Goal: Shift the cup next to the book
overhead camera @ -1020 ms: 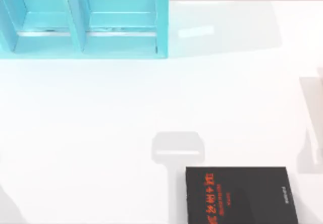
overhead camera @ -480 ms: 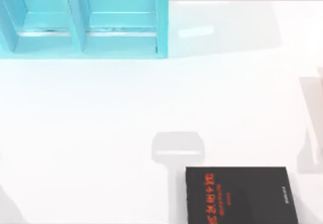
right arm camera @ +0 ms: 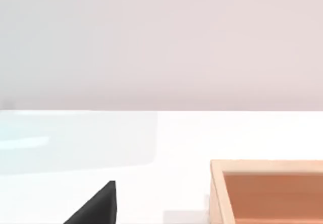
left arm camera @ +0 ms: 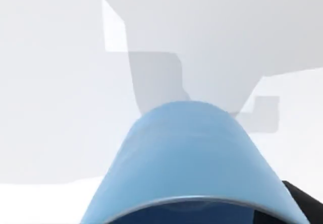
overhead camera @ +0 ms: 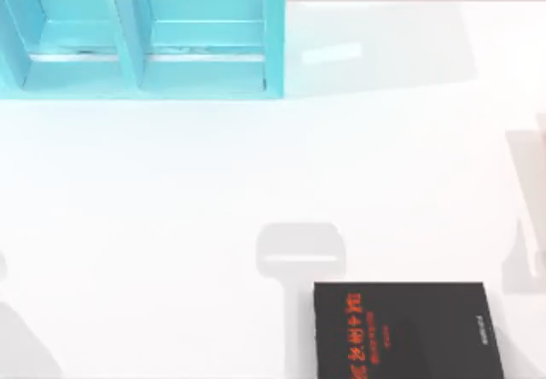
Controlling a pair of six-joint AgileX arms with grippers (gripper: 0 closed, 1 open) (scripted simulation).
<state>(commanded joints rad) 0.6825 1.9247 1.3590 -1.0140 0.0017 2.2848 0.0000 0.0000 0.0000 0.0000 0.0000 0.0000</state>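
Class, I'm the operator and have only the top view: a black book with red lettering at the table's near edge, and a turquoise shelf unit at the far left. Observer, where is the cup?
Observer: The left wrist view has the light-blue cup close against the camera, with its rim nearest the lens.
Operator: Is it beside the book yet?
Observer: I cannot tell. Behind the cup, that view has white table crossed by grey shadows.
Operator: Is there anything else I'm missing?
Observer: In the right wrist view an open wooden box sits on the table, apart from a black tip of the gripper's finger.
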